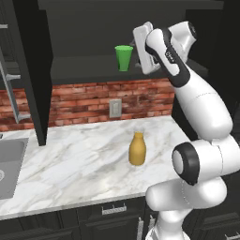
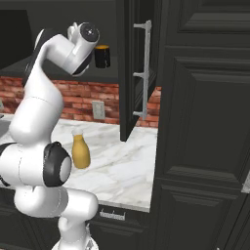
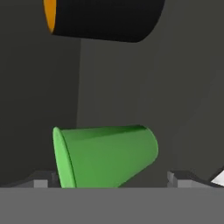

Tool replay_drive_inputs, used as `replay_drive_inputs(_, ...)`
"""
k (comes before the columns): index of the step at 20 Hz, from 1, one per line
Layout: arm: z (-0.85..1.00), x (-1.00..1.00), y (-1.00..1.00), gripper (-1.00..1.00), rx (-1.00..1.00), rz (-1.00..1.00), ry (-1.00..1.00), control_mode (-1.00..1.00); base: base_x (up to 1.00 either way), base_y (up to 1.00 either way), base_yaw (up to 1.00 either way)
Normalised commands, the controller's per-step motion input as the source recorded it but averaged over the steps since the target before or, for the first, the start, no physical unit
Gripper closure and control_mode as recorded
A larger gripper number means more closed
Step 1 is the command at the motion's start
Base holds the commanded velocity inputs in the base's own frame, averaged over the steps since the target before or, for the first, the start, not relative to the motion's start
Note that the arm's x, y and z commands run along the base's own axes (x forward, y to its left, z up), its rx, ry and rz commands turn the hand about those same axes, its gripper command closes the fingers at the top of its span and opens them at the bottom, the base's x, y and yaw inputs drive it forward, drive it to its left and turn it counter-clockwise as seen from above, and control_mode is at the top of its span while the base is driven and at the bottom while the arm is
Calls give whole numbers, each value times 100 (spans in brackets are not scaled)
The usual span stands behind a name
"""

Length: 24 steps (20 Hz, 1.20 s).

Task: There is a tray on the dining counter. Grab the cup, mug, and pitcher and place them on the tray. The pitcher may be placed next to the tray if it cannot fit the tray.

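Two fingertips stood wide apart flanking the cup [image 3: 107, 155] on the cabinet shelf [image 1: 84, 70]; the gripper [image 3: 113, 180] should advance squarely, avoiding the mug [image 3: 105, 19] beside it, before closing.

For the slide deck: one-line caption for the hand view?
Open gripper lined up on the green cup in the dark cabinet, black mug beside it.
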Motion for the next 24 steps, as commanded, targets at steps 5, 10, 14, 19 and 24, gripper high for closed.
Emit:
replay_drive_inputs(5, 0, 25, 2, -100, 0, 0, 6, -100, 0, 0, 0)
replay_drive_inputs(10, -2, 23, 7, -100, 0, 0, 6, -100, 0, 0, 0)
replay_drive_inputs(14, -3, 18, 9, -100, 0, 0, 4, -100, 0, 0, 0)
replay_drive_inputs(19, -22, 7, 7, -100, 0, 1, 4, -100, 0, 0, 0)
replay_drive_inputs(24, -32, 0, 8, 100, 0, 0, 5, -100, 0, 0, 0)
